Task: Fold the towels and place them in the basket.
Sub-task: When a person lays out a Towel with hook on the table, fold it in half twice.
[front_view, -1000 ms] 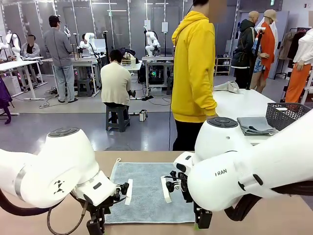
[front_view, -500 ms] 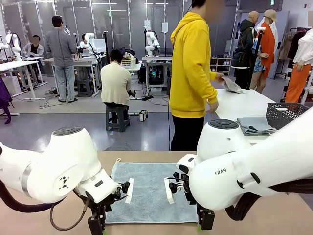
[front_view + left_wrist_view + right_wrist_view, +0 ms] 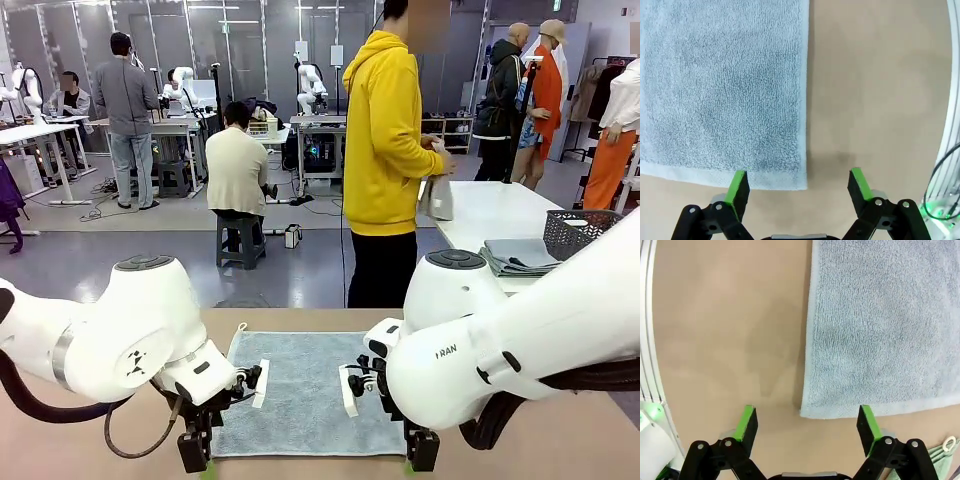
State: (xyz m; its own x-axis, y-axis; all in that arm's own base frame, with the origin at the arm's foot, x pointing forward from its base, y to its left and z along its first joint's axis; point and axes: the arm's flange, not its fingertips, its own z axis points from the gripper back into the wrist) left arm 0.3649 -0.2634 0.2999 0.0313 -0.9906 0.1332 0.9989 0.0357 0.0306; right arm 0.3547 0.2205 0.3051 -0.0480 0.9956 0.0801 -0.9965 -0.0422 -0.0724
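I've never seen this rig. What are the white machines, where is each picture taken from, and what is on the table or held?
Two white robot arms stand at a tan table. The wide picture looks from between them across the table; the other two look from each wrist along that arm's claw. A pale grey-blue towel lies flat. The left claw and right claw are open and empty, each over a near corner of it. The dark basket is farther off, at the right.

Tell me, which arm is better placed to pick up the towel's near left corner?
Left. The open left gripper hangs over that corner of the grey-blue towel, corner between its fingers; the right gripper hangs at the other near corner.
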